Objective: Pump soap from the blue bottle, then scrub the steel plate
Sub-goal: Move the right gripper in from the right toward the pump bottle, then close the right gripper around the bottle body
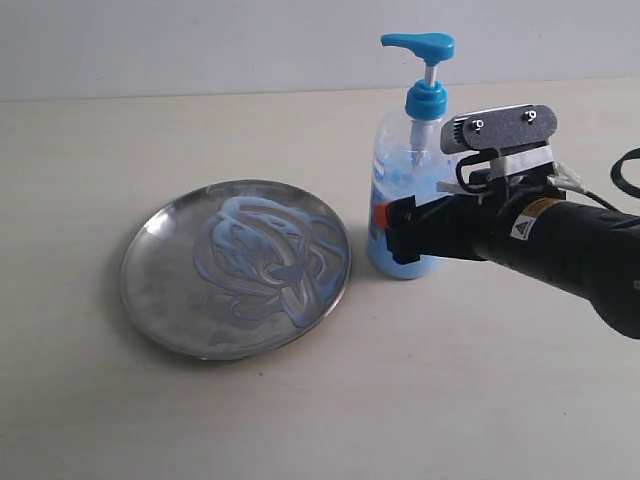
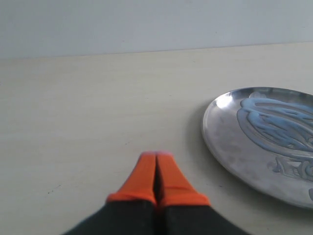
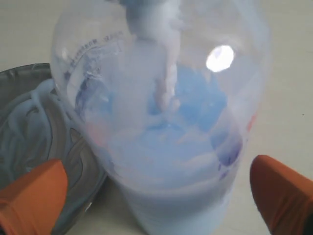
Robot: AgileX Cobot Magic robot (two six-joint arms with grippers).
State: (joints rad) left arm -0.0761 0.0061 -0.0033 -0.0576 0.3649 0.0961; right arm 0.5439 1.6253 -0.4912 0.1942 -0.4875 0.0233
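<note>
The blue bottle (image 1: 398,165) stands upright on the table just right of the steel plate (image 1: 236,268), its blue pump head (image 1: 418,44) raised. Pale blue soap (image 1: 260,255) is smeared in swirls over the plate. My right gripper (image 1: 392,232) is open at the bottle's lower body. In the right wrist view the bottle (image 3: 166,147) fills the space between the orange fingers (image 3: 34,196), with a small gap on each side. My left gripper (image 2: 156,159) is shut and empty, well above bare table beside the plate (image 2: 244,152). It is out of the exterior view.
The light wooden table (image 1: 450,400) carries only the plate and the bottle. A pale wall (image 1: 200,40) runs behind its far edge. The right arm (image 1: 570,250) reaches in from the right side.
</note>
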